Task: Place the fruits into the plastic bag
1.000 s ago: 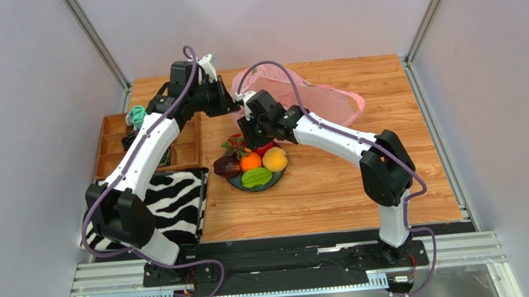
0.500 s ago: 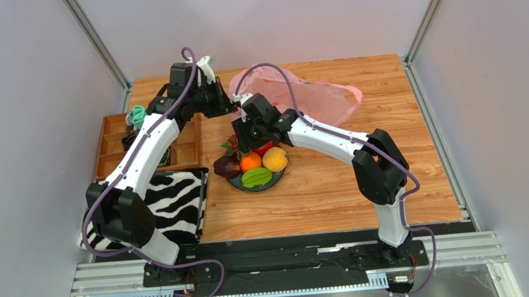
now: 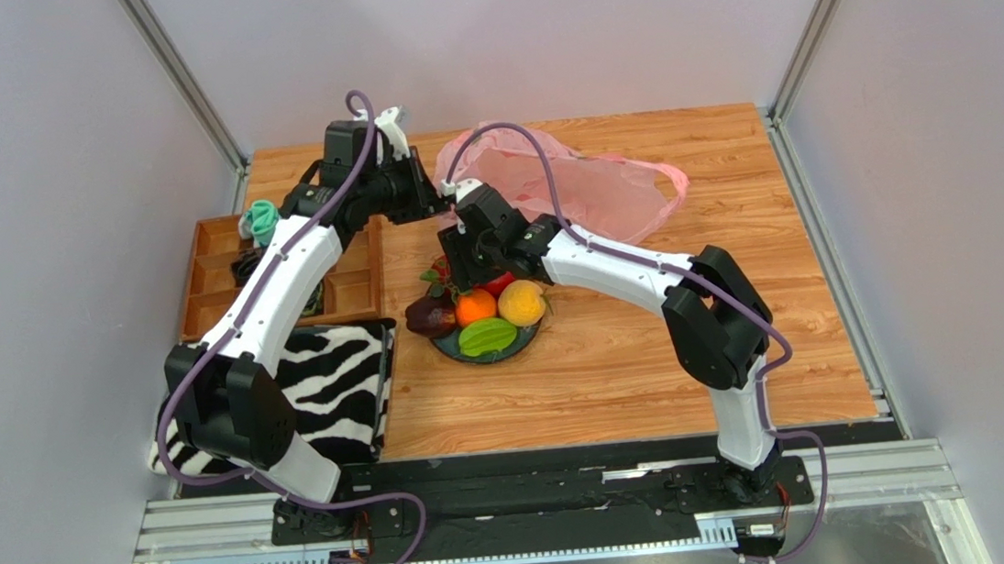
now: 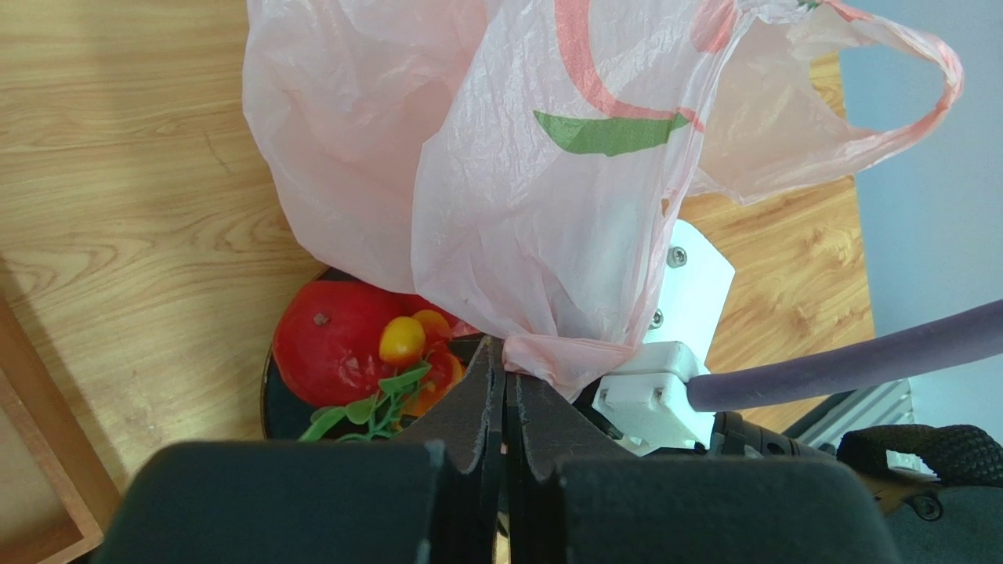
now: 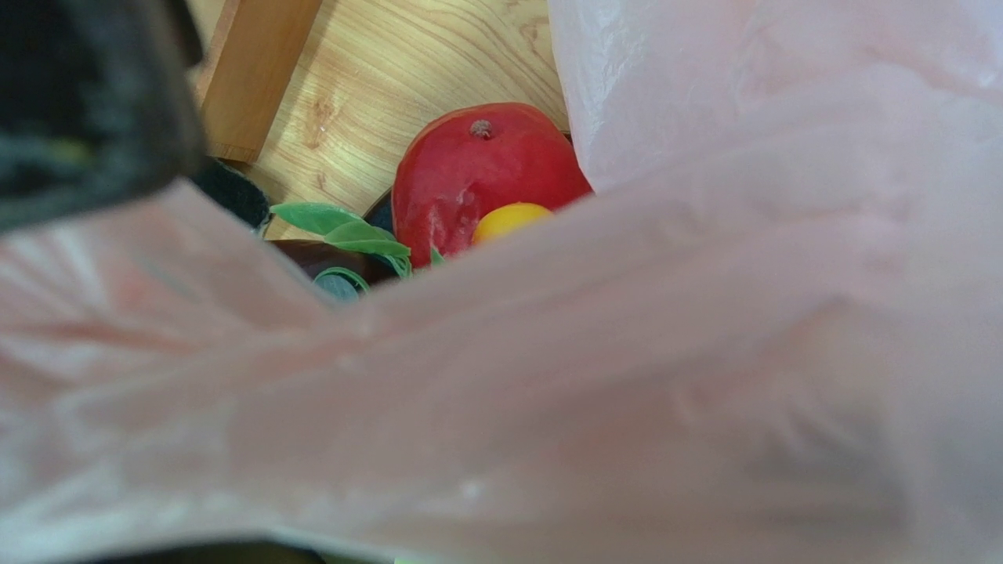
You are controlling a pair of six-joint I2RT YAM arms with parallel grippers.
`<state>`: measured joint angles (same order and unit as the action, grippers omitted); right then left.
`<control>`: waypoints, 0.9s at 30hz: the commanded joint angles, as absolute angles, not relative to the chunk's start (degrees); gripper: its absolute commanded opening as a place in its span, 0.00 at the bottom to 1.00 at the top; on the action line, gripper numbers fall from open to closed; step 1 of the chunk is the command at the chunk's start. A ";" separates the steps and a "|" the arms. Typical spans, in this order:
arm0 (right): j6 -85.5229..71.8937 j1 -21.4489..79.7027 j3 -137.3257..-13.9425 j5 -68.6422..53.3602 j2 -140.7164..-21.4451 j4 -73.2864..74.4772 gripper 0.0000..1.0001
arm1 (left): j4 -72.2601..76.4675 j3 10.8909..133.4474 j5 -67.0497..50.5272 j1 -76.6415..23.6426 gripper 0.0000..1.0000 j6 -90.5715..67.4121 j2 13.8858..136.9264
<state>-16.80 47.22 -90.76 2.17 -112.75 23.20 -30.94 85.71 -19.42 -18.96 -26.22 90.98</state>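
**As the left arm pinches the bag, the fruit sits on its plate**

While the left end effector [image 4: 506, 378] has its fingers pressed together on a gathered fold of the plastic bag [image 4: 530, 176], the rest of that thin pink bag [image 3: 603, 190] lies crumpled across the far middle of the bench [image 3: 639, 352], one handle loop trailing off to the right. Seen from the left wrist, the film drapes down from the pinched spot and partly covers the fruit below it.

All the fruit is on the dark round plate [image 3: 529, 340], just in front of the bag. A red apple [image 3: 504, 282] is at the back, with leafy red berries [image 3: 442, 277] to its left. In front of these sit a dark purple fruit [image 3: 430, 320], an orange [image 3: 476, 307] and a peach [image 3: 521, 304], and a green oval fruit [image 3: 487, 338] is nearest the arms.

The right end effector [image 3: 462, 267] hangs over the far left side of the plate, close to the apple and berries. Pink film fills most of its wrist view, with only the apple [image 5: 483, 176], a small yellow fruit and a few leaves [image 5: 330, 223] showing past it, and its jaws are half open and opening.

Off to the left lie a zebra-striped cloth [image 3: 337, 381] and a wooden tray [image 3: 219, 275].
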 commanded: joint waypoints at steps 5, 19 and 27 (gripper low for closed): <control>-15.73 49.39 -88.33 1.05 -112.24 21.97 0.53 | -25.66 86.04 -19.34 -16.79 0.00 -24.70 92.98; -15.47 49.57 -89.56 -0.62 -113.20 21.18 0.57 | -24.61 86.13 -21.01 -14.94 0.00 -23.99 94.13; -15.21 49.48 -89.38 -0.09 -113.29 20.74 0.41 | -24.35 85.52 -21.97 -14.85 0.00 -24.78 93.52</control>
